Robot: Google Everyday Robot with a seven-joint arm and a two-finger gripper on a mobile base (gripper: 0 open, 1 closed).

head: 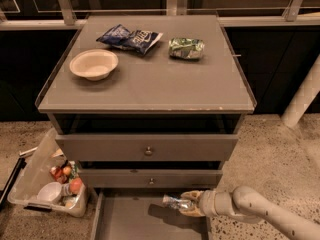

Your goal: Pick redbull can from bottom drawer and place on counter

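Your hand (189, 204) is clamped on the can (172, 202), which hangs just over the bottom drawer (127, 223) floor. You seem to be lifting it out. Next, raise it clear of that drawer, up to the surface (160, 86).

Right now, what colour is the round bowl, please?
Bowl: cream, camera view; gripper grips shiny can above grey drawer.
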